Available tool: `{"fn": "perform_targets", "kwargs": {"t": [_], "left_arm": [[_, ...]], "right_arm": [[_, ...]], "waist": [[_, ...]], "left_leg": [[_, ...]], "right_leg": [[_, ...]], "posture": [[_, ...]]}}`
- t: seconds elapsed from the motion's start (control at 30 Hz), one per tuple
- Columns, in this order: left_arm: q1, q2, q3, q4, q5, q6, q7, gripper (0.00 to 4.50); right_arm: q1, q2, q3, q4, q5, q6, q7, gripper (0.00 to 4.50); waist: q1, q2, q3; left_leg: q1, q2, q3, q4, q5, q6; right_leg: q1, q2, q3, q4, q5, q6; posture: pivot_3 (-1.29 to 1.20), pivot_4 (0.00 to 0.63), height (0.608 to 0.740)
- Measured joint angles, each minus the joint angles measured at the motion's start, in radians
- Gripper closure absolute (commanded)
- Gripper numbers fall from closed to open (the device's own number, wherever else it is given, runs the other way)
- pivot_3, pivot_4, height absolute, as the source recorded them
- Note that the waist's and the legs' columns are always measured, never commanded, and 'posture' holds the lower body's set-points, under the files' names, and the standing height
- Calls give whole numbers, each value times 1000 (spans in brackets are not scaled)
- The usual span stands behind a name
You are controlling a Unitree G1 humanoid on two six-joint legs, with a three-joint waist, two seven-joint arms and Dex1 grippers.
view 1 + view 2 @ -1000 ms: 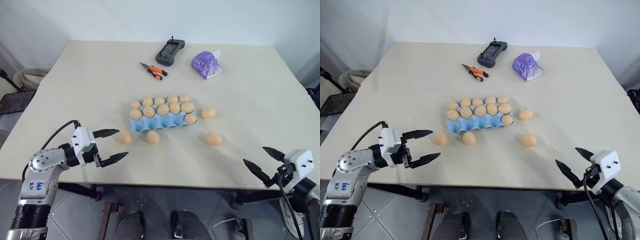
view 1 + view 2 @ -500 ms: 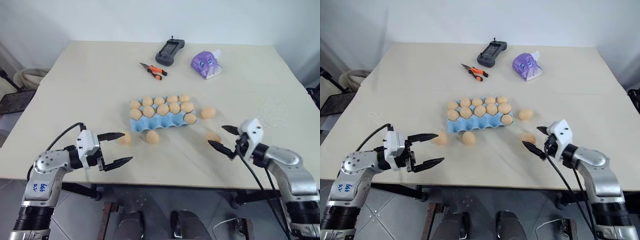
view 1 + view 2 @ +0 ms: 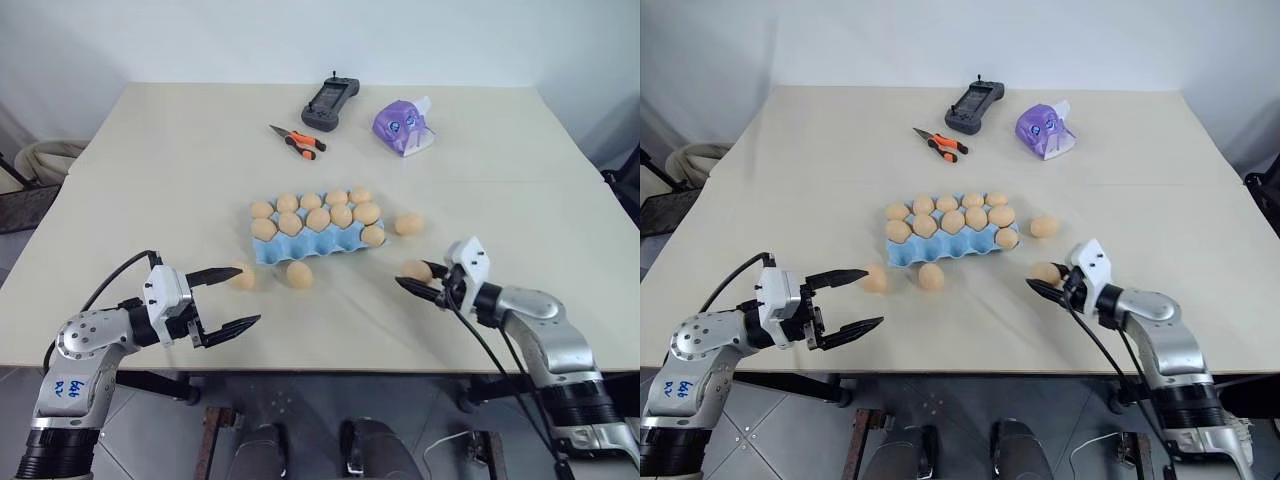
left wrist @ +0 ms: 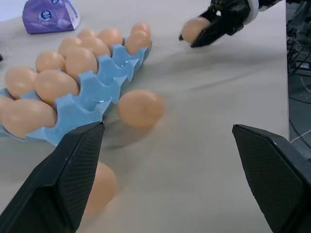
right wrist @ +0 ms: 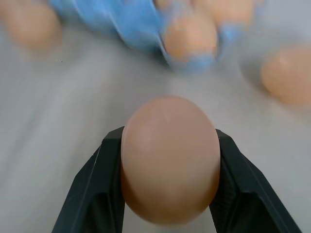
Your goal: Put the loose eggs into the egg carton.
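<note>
Matte tan oval egg (image 5: 169,158) gripped in right claw (image 3: 424,282), left claw (image 3: 231,298) spread wide, moulded blue pulp carton (image 3: 300,245).

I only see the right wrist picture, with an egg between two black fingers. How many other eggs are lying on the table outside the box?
Observer: Besides the held egg, three loose eggs: two in front of the egg carton, and one beside its right end.
Operator: Is there room in the box?
Observer: Yes. The near row has one egg at its right end, and its other four cups look empty.
Operator: What is the other arm doing?
Observer: The left gripper is open and holds nothing. It hovers close beside the leftmost loose egg.
</note>
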Motion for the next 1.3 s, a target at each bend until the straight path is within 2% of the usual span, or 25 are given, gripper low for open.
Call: {"fn": "perform_targets", "kwargs": {"t": [0.23,0.4,0.5,0.67,0.73,0.9,1.03,1.17,1.3], "left_arm": [[19,-21,33,-8,-21,30,64,0],[44,-33,45,-19,-25,44,108,0],[55,-39,51,-42,-27,47,125,0],[61,-51,52,-48,-29,53,140,0],[62,-52,52,-49,-29,53,143,0],[55,-54,50,-58,-37,63,144,0],[25,-57,39,-57,-42,76,139,0],[-12,-58,29,-32,-46,87,129,0],[-60,-58,16,-4,-47,99,113,0]], "right_arm": [[-244,113,96,38,-63,75,-87,2614],[-298,165,146,154,-134,63,-116,2614],[-332,200,153,201,-149,50,-124,1795],[-363,218,154,257,-169,13,-135,42],[-362,218,153,257,-169,9,-134,42],[-242,166,92,82,-100,12,-78,42],[-58,76,-21,-56,-44,9,-60,42],[139,-5,-175,-88,-31,-40,-75,42],[259,-23,-285,-95,-27,-101,-93,42]], "waist": [[-3,0,0],[8,0,0],[9,0,0],[9,0,0],[8,0,0],[17,0,0],[19,0,0],[18,0,0],[6,0,0]], "left_leg": [[-1,0,-1,0,0,-1],[-7,-1,0,0,0,0],[-15,0,1,2,0,0],[-17,0,1,8,0,0],[-17,0,0,10,0,0],[-17,0,-1,10,0,0],[-17,-1,-1,10,0,1],[-17,-1,-1,10,0,1],[-13,0,0,10,0,1]], "right_leg": [[0,-1,-1,0,0,-1],[-5,-1,-1,-2,0,0],[-14,-1,-1,2,0,0],[-16,-1,0,7,0,0],[-16,-1,0,8,0,0],[-15,-1,-1,8,0,0],[-14,-2,-2,6,0,0],[-14,-2,-2,6,0,0],[-13,0,0,9,0,0]], "posture": [[0,150,740],[0,150,740],[0,150,740],[0,150,740],[0,150,740],[0,150,740],[0,150,740],[0,150,740],[0,150,740]]}}
